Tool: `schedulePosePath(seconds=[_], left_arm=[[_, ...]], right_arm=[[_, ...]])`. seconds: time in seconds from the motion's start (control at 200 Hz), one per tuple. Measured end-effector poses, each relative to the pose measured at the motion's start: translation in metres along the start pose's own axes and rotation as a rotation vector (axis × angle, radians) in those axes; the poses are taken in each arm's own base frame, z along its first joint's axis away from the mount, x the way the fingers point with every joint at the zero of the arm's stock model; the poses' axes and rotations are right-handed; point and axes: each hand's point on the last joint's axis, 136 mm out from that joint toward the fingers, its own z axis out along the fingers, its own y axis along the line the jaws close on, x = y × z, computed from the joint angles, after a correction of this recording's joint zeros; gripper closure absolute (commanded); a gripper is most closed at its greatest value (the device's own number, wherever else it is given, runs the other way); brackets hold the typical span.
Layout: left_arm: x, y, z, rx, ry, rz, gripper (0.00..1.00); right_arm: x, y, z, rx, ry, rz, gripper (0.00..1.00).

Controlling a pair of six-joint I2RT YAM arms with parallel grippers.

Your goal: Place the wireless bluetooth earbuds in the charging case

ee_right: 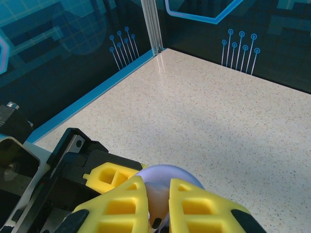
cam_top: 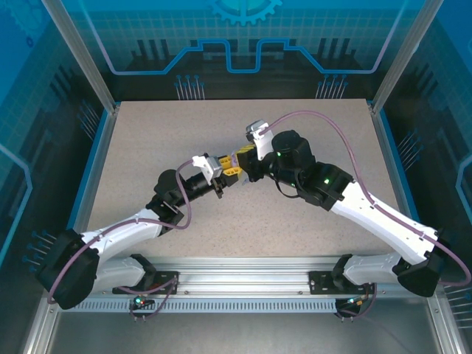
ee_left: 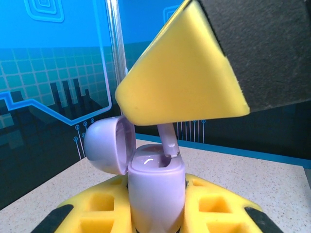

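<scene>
Your lilac earbud [ee_left: 168, 141] is at the mouth of the case [ee_left: 155, 187], in the right-hand well. Its lower end is in the well, but the stem stands tilted and well above the rim, so I'd judge it started, not seated. The well beside it shows only a glossy patch, and you can't tell whether a bud already lies there. The lid [ee_left: 109, 145] is swung fully open to the left, clear of both wells.

The case stands upright, pinched at its lower body by your left gripper [ee_left: 155, 216], with a yellow finger pressed on each side. It is held up off the surface [ee_right: 218, 107], over the middle of it, where the two arms meet.

Your right gripper [ee_right: 158, 188] comes in from above. Its fingers are drawn almost together with something pale lilac between them, which I read as a pinch on the earbud. From the left wrist, one finger [ee_left: 184, 77] sits right over the top of the stem and hides the contact itself.

So this bud is placed at the opening but not pressed home. It has to go straight down its well until it sits flush, then be let go, and the lid closed. You can't judge from here how many of the other earbuds are housed.
</scene>
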Motion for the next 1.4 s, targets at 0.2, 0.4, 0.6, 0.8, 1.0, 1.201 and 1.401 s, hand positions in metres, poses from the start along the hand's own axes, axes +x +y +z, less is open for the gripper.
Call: schedulePosePath(seconds=[0.2,0.4,0.6,0.8,1.0,1.201,1.401], left_arm=[[0.001,0.0,0.0,0.001,0.004,-0.002,1.0],[0.001,0.0,0.0,0.0,0.004,-0.002,1.0],[0.001,0.0,0.0,0.001,0.006,-0.002,1.0],[0.001,-0.001,0.0,0.002,0.003,-0.001,1.0],[-0.001,-0.001,0.0,0.002,0.0,0.0,1.0],[0.0,0.001,0.0,-0.009,0.006,-0.003,1.0],[-0.001,0.002,0.0,-0.017,0.003,-0.002,1.0]], right_arm=[[0.003,-0.003,0.0,0.014,0.004,-0.001,0.88],[0.004,-0.001,0.0,0.006,0.006,-0.012,0.89],[0.008,0.003,0.001,-0.024,0.019,-0.054,0.89],[0.009,0.006,0.001,-0.041,0.021,-0.083,0.88],[0.012,0.01,0.002,-0.064,0.032,-0.109,0.79],[0.01,0.014,0.003,-0.077,0.051,-0.1,0.54],[-0.017,0.014,-0.006,-0.06,0.009,-0.048,0.34]])
